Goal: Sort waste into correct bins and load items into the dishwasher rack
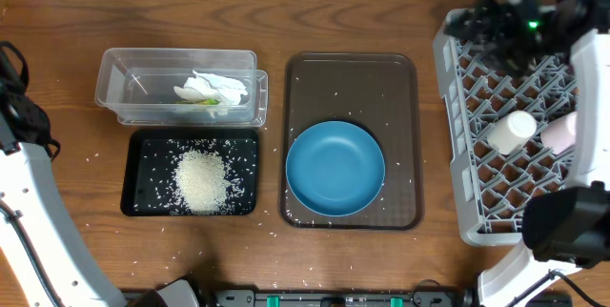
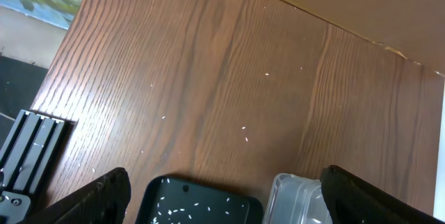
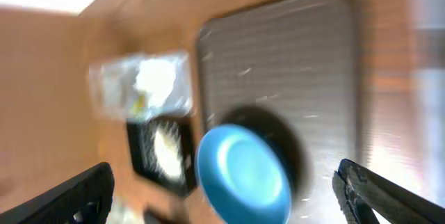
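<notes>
A large blue bowl point(image 1: 335, 168) sits on the brown tray point(image 1: 353, 73); it shows blurred in the right wrist view point(image 3: 243, 175). A rice heap point(image 1: 202, 181) lies in the black tray point(image 1: 143, 145). A crumpled tissue point(image 1: 212, 86) and a snack wrapper point(image 1: 212, 103) lie in the clear tub point(image 1: 133, 83). A white cup point(image 1: 510, 131) and a pink cup point(image 1: 562, 133) lie in the grey rack point(image 1: 457, 154). My right gripper point(image 3: 233, 200) is open and empty, above the rack's far-left corner point(image 1: 481, 23). My left gripper point(image 2: 222, 206) is open and empty, high over the table's left. The light-blue dish and chopsticks are out of view.
Loose rice grains are scattered on the wooden table point(image 1: 57, 21), on the brown tray and round the black tray. The left wrist view shows the black tray's corner point(image 2: 198, 206) and the clear tub's corner point(image 2: 295, 200). The left arm point(image 1: 24, 116) stands at the left edge.
</notes>
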Robot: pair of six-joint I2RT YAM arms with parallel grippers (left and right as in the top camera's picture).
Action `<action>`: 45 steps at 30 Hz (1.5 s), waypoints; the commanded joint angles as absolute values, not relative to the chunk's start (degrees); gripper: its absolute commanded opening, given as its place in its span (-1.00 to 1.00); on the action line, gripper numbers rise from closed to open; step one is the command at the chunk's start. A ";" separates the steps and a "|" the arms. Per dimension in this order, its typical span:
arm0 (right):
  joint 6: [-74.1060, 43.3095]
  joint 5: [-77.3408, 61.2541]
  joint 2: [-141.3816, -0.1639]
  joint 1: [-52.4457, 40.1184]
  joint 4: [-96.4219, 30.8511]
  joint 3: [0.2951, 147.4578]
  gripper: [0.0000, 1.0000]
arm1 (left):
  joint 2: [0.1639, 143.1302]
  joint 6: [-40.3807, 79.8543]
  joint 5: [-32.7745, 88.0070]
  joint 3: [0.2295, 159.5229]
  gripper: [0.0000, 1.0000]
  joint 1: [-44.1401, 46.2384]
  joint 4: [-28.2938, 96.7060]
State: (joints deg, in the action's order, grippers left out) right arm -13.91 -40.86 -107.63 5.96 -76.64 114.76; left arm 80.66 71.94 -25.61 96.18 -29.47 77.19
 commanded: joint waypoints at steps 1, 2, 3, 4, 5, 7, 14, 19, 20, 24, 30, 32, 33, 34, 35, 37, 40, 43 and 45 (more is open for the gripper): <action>-4.45 -45.30 -107.92 -2.72 -77.45 114.85 0.98 | 81.01 71.59 -25.91 96.53 0.80 -29.71 77.56; -4.38 -41.12 -107.92 -5.87 -77.65 114.85 0.98 | 81.01 71.59 -25.93 96.55 0.80 -29.71 77.56; -4.40 -36.86 -107.92 -9.17 -77.67 114.85 0.99 | 81.01 71.59 -25.93 96.53 0.80 -29.71 77.54; -4.36 -33.15 -107.92 -12.10 -77.54 114.85 0.98 | 81.01 71.59 -25.91 96.53 0.81 -29.71 77.56; -4.36 -28.53 -107.92 -15.49 -77.06 114.85 0.98 | 81.01 71.59 -25.93 96.53 0.80 -29.71 77.54; -4.38 -20.49 -107.92 -21.34 -75.46 114.85 0.98 | 81.01 71.59 -25.91 96.53 0.80 -29.71 77.56; -4.40 -13.85 -108.27 -36.95 -69.65 114.83 0.98 | 81.01 71.59 -25.91 96.53 0.81 -29.71 77.56; -4.73 -8.21 -111.72 -45.95 -69.56 114.74 0.67 | 81.01 71.59 -25.91 96.53 0.80 -29.71 77.56; -5.74 -5.80 -112.97 -47.72 -69.91 114.72 0.66 | 81.01 71.59 -25.91 96.53 0.81 -29.71 77.54; -10.33 1.28 -117.91 -52.97 -74.22 114.72 0.66 | 81.01 71.59 -25.91 96.53 0.81 -29.71 77.54; -11.29 1.28 -123.66 -56.75 -80.29 114.69 0.70 | 81.01 71.59 -25.93 96.53 0.81 -29.71 77.56; -12.03 1.28 -125.27 -57.43 -80.88 114.65 0.70 | 81.01 71.59 -25.91 96.53 0.81 -29.71 77.56; -12.62 1.28 -126.02 -57.63 -81.08 114.63 0.70 | 81.01 71.59 -25.91 96.55 0.81 -29.71 77.54; -13.26 1.28 -126.78 -57.71 -81.28 114.61 0.71 | 81.01 71.59 -25.91 96.53 0.81 -29.71 77.54; -13.54 1.28 -127.33 -57.71 -81.47 114.61 0.72 | 81.01 71.59 -25.91 96.53 0.81 -29.71 77.56; -13.74 1.28 -128.51 -57.71 -81.95 114.61 0.71 | 81.01 71.59 -25.91 96.53 0.81 -29.71 77.54; -14.52 1.28 -130.23 -57.71 -82.54 114.61 0.66 | 81.01 71.59 -25.91 96.53 0.81 -29.71 77.56; -15.20 1.30 -131.74 -57.71 -83.02 114.61 0.33 | 81.01 71.59 -25.91 96.53 0.81 -29.71 77.56; -15.18 1.28 -132.42 -57.71 -83.44 114.58 -0.03 | 81.01 71.59 -25.91 96.53 0.81 -29.71 77.56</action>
